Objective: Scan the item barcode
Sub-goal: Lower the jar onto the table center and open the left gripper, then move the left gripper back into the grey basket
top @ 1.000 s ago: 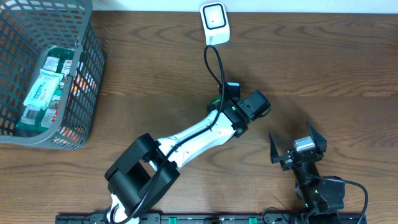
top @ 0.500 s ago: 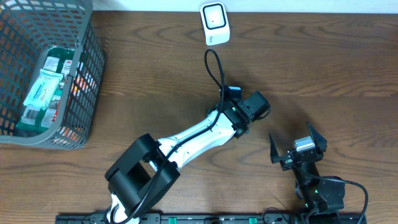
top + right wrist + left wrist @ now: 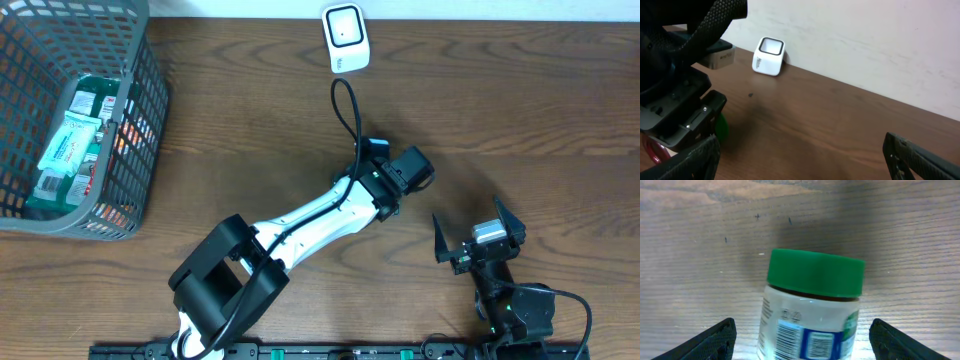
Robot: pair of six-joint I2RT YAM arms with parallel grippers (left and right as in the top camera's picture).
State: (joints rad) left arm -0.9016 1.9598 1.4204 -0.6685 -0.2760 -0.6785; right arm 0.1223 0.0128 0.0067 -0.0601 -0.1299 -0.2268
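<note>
Left gripper: released. In the left wrist view its two fingers sit in the lower left and lower right corners. Bare wood shows between each finger and the jar, so nothing is grasped.

The jar is at the centre of the left wrist frame, lying against the wooden table. Its green lid points toward the top of the frame. The white label faces the camera, and a barcode shows at the lower edge, partly cut off. From overhead the jar is hidden beneath the left arm's wrist, near the middle of the frame.

Right gripper: released, with the jaws spread wide and nothing between them. It is at the lower right of the overhead frame, well apart from the jar.

The white scanner stands at the top centre of the overhead frame, near the wall edge and apart from both grippers.

A grey mesh basket occupies the upper left and holds packaged goods.
</note>
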